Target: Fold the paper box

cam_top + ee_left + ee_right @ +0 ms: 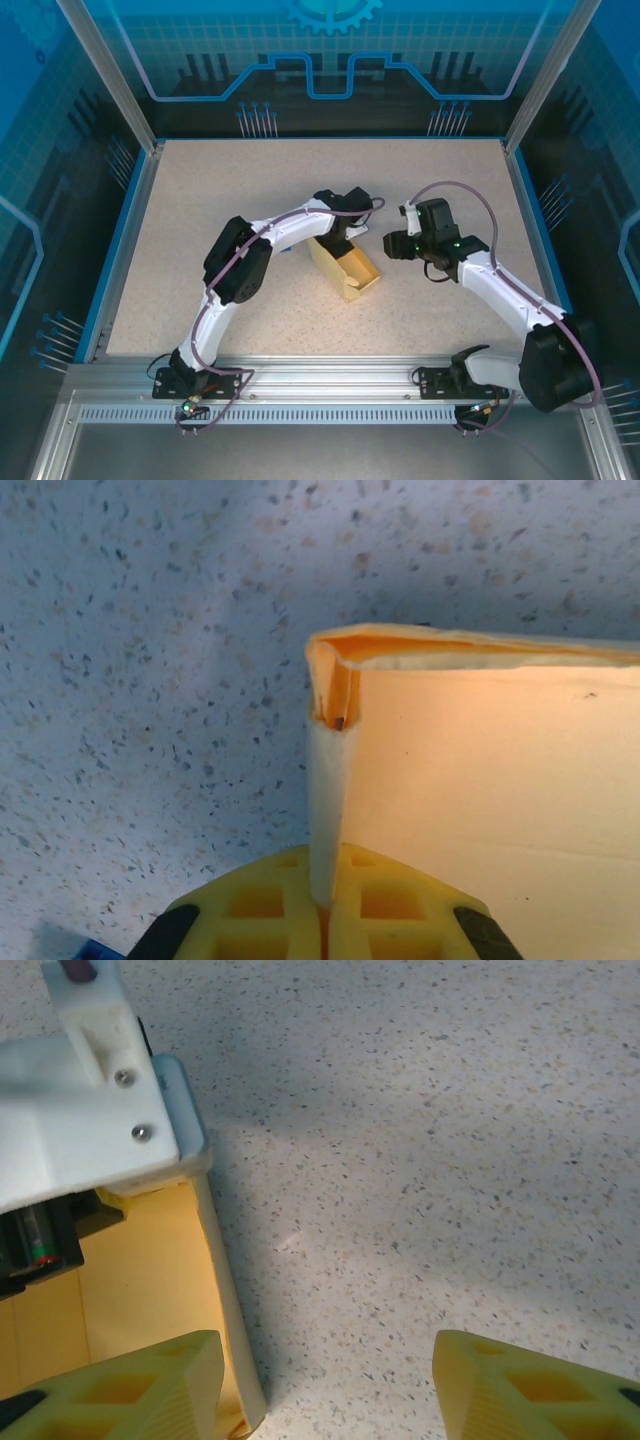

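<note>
The paper box (347, 268) is a pale yellow open card tray lying at the table's middle. My left gripper (340, 228) reaches down onto its far end. In the left wrist view the yellow fingers (270, 905) are shut on a thin upright wall of the paper box (480, 790), near a corner. My right gripper (393, 243) hovers just right of the box, open. In the right wrist view its fingers (150, 1385) stand wide apart over bare table, with the paper box's side wall (225, 1300) just inside the left finger. The left arm's wrist (80, 1130) covers the box's far end.
The speckled beige table (220, 200) is bounded by blue rims on the left, right and far sides, and by an aluminium rail (320, 390) at the near edge. A bit of something blue (95, 950) shows at the bottom left of the left wrist view.
</note>
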`<state>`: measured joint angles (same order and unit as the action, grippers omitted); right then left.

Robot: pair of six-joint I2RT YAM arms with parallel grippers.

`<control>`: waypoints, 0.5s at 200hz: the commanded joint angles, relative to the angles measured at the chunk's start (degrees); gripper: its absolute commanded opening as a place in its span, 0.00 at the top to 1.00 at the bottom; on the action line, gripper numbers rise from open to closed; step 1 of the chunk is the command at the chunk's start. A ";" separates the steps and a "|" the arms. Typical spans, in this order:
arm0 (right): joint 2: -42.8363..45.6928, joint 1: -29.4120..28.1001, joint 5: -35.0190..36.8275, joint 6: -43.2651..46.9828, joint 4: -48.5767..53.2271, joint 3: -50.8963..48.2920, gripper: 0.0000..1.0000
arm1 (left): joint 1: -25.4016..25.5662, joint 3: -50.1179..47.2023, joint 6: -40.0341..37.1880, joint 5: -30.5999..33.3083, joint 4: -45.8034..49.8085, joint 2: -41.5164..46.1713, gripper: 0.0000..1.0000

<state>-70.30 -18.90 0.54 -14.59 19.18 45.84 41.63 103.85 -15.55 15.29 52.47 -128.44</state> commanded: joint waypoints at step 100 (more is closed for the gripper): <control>9.08 4.32 0.08 -3.79 1.12 -6.65 0.42 | 0.48 4.61 -13.67 -4.44 -4.24 -4.72 0.94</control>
<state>-61.47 -15.31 1.04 -17.41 19.84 39.77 42.48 106.61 -27.40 13.87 49.58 -130.02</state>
